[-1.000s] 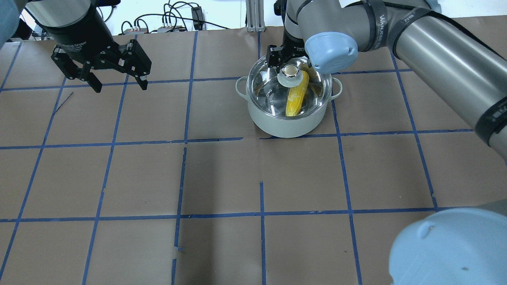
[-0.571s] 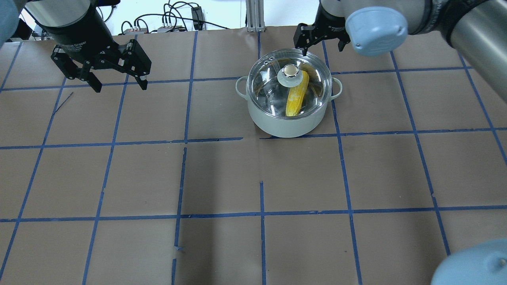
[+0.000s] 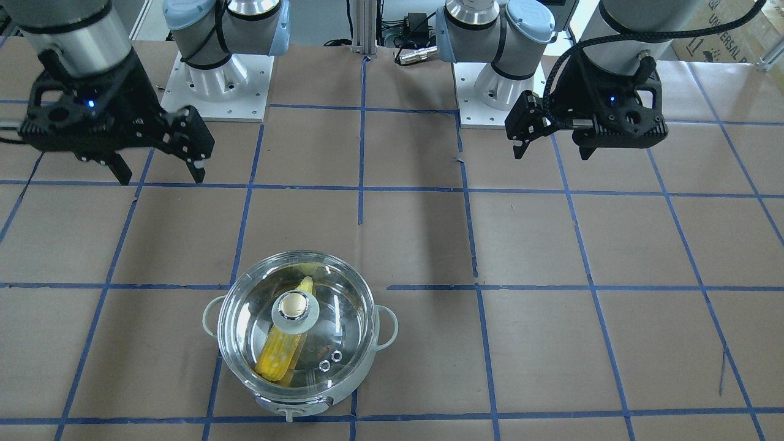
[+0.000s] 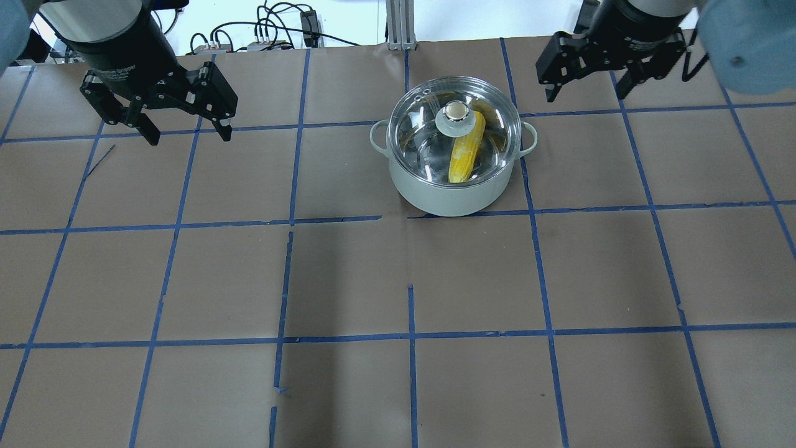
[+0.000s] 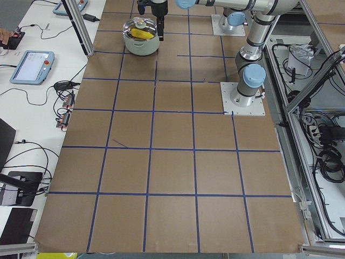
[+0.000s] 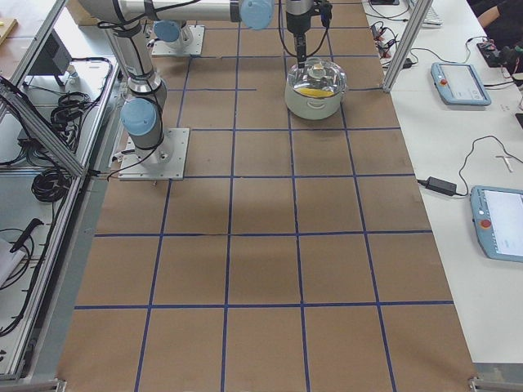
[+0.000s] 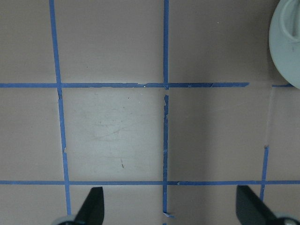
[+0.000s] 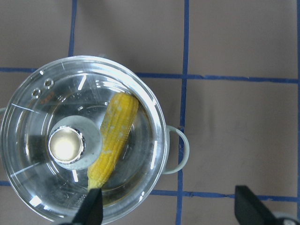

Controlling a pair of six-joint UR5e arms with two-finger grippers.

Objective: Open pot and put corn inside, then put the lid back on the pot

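Observation:
The pot point(image 4: 452, 191) stands on the table right of centre, with the glass lid point(image 4: 423, 134) seated on it. The corn point(image 4: 467, 152) lies inside under the glass, beside the lid's knob point(image 4: 455, 112). My right gripper point(image 4: 586, 94) is open and empty, raised up and to the right of the pot. In the right wrist view the lid point(image 8: 42, 117), the corn point(image 8: 112, 140) and the open fingertips point(image 8: 93, 208) all show. My left gripper point(image 4: 189, 135) is open and empty, far left of the pot. In the front view the pot point(image 3: 361, 364) is at lower left.
Brown paper with a blue tape grid point(image 4: 410, 336) covers the table. Cables and a metal post point(image 4: 398, 25) lie beyond the far edge. The pot's edge point(image 7: 287, 47) shows at the top right of the left wrist view. Tablets lie on side benches point(image 6: 458, 82).
My right gripper has left the lid's knob and moved up and away to the right. The lid stays on the pot with the corn under it. The left arm has not moved.

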